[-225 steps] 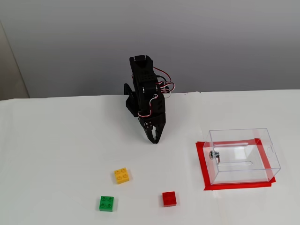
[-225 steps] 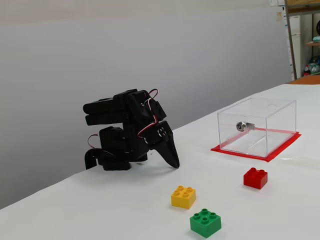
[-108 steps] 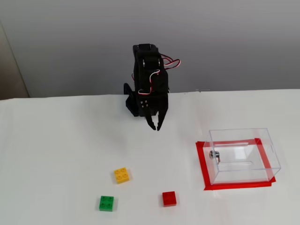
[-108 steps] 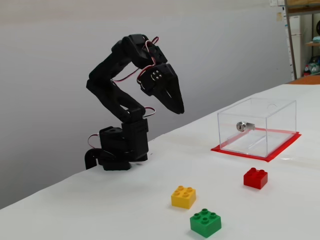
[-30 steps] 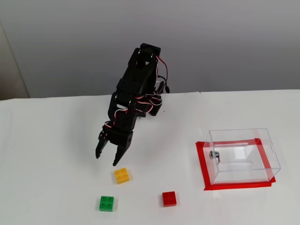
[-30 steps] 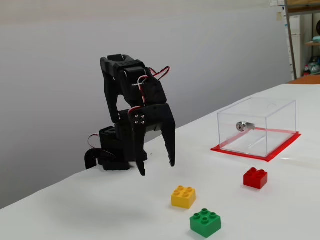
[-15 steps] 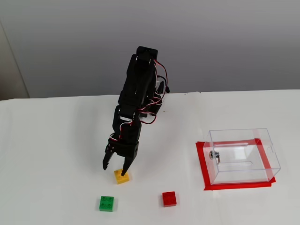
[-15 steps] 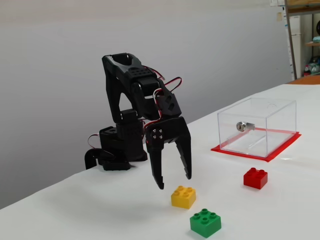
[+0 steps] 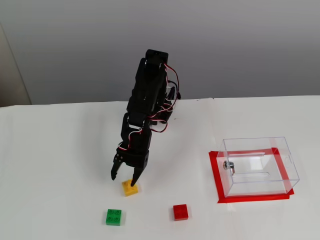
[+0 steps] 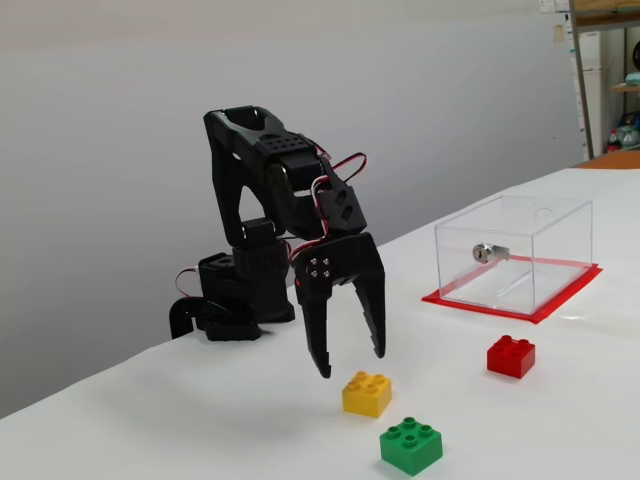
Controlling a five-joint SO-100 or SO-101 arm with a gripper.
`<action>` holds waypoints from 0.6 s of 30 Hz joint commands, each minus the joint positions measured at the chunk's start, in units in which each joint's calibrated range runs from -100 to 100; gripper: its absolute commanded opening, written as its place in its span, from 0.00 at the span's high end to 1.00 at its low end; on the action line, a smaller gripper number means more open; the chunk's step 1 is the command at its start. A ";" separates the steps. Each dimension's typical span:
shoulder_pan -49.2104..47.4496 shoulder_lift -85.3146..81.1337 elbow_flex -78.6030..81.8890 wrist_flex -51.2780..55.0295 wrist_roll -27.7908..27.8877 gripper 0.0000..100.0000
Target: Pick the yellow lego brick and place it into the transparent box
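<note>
Gripper (image 10: 352, 362) partly open, empty, fingertips pointing down just above the table. Yellow lego brick (image 10: 366, 393) sits on the white table (image 10: 150, 420) right by the fingertips, not grasped. Green brick (image 10: 411, 446) just in front of it, red brick (image 10: 511, 356) further right. Transparent box (image 10: 515, 250) far right on red tape (image 10: 505, 308), well apart from the brick.

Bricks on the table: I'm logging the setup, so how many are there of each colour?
Yellow brick: 1
Green brick: 1
Red brick: 1
Total: 3
</note>
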 commanded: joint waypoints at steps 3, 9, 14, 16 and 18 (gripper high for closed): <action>2.75 -0.39 -1.69 1.64 -0.06 0.75; 0.90 -0.39 -2.32 1.55 -0.06 0.70; -0.50 -0.39 -2.32 1.81 0.09 0.69; -0.94 -0.39 -2.32 1.73 0.41 0.69; -1.09 -0.39 -2.32 1.20 0.41 0.69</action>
